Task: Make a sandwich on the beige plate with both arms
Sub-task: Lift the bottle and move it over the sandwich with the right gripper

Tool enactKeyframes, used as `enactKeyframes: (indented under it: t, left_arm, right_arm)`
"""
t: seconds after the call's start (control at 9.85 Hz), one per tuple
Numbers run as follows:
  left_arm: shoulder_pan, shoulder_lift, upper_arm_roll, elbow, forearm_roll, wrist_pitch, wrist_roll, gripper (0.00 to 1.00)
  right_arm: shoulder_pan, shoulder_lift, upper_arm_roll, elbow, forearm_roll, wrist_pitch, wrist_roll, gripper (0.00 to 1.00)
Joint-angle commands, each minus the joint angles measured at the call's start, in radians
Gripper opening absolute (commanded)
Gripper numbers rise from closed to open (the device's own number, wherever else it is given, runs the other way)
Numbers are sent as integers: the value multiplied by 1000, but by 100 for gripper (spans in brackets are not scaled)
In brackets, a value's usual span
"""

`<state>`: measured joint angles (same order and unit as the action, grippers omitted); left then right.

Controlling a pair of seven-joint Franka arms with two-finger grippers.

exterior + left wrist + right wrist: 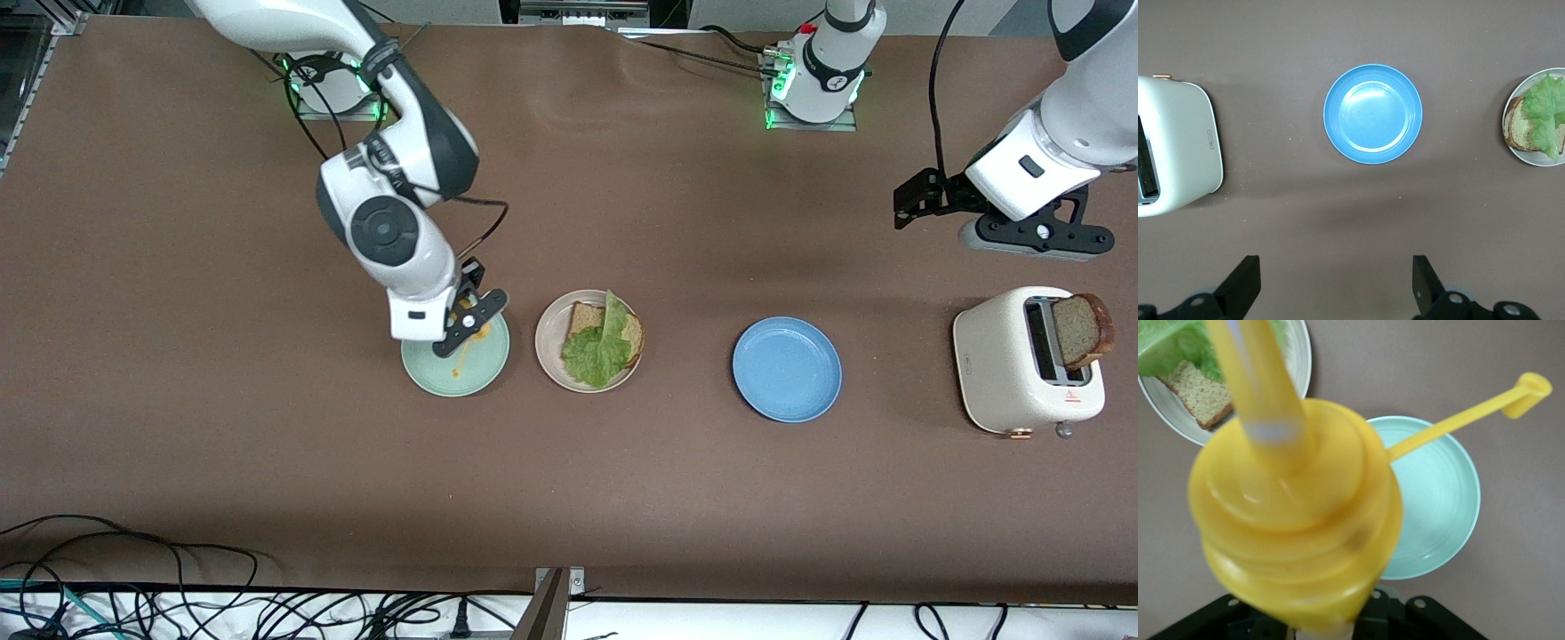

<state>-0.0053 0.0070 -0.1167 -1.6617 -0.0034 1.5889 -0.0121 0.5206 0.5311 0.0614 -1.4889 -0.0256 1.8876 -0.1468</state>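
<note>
- Yellow squeeze bottle (1298, 520) is clamped in the right gripper (462, 324), which hangs over the mint-green plate (480, 369); the bottle's long axis runs away from the wrist, its nozzle (1258, 380) aimed toward the beige plate, its tethered cap (1528, 390) hanging out to one side.
- Beside the mint-green plate, toward the left arm's end of the table, the beige plate (549, 331) carries one bread slice (587, 318) with a ruffled lettuce leaf (600, 348) on top.
- The leaf's long axis tilts a little, its narrow end pointing toward the robots' bases.
- Further along sits the blue plate (787, 369), then a white toaster (996, 364) with a second bread slice (1080, 329) standing in its slot.
- The left gripper (1335, 287) waits, fingers spread wide and holding nothing, over bare table near the toaster.
</note>
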Motion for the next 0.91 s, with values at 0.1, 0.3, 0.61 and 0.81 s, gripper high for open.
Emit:
enactKeyframes:
  t: [0.1, 0.3, 0.61, 0.81]
  left_arm:
    - [-5, -5, 8, 0, -21, -9, -6, 100]
    - [-5, -7, 8, 0, -21, -9, -6, 100]
    - [-5, -7, 8, 0, -21, -9, -6, 100]
    - [-5, -7, 8, 0, -21, -9, -6, 100]
  right_arm:
    - [246, 122, -205, 207, -19, -174, 79, 11]
    - [326, 168, -247, 255, -19, -231, 124, 11]
    - [381, 237, -259, 295, -13, -249, 182, 11]
    - [439, 292, -313, 312, 24, -252, 187, 11]
